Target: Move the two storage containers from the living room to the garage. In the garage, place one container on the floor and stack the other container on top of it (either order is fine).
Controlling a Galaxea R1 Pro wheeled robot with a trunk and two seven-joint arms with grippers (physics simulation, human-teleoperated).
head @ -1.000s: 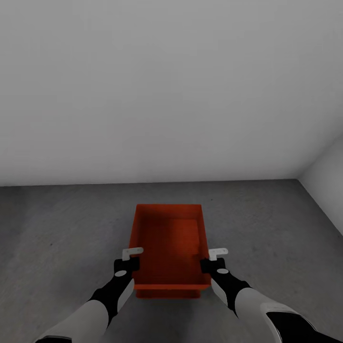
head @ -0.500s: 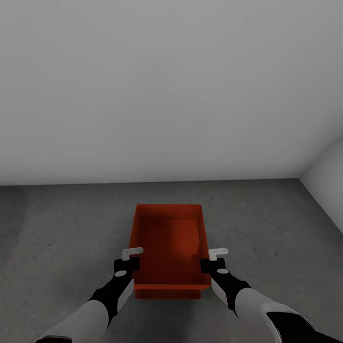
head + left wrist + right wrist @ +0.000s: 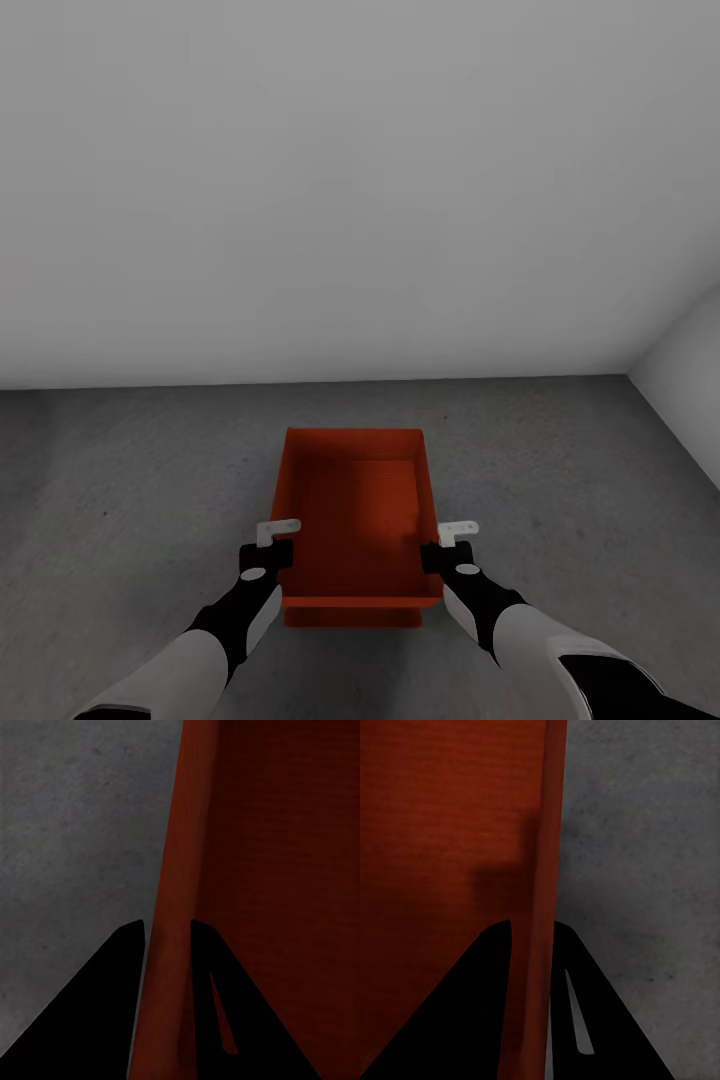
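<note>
Orange-red box (image 3: 352,520) over grey garage floor (image 3: 120,480), near white wall (image 3: 360,180). Left end effector (image 3: 281,540) clamped on left rim, right end effector (image 3: 440,545) clamped on right rim.

Head camera looked forward and down from above both arms, taking in the orange container (image 3: 352,520), the dark grey floor (image 3: 130,480) and a white wall (image 3: 350,180) behind. Left wrist camera sat very close, looking along the left gripper (image 3: 166,934) at the container's side wall and the floor beside it. Right wrist camera did likewise along the right gripper (image 3: 532,934) at the opposite wall. All three views shared the container and the floor.
</note>
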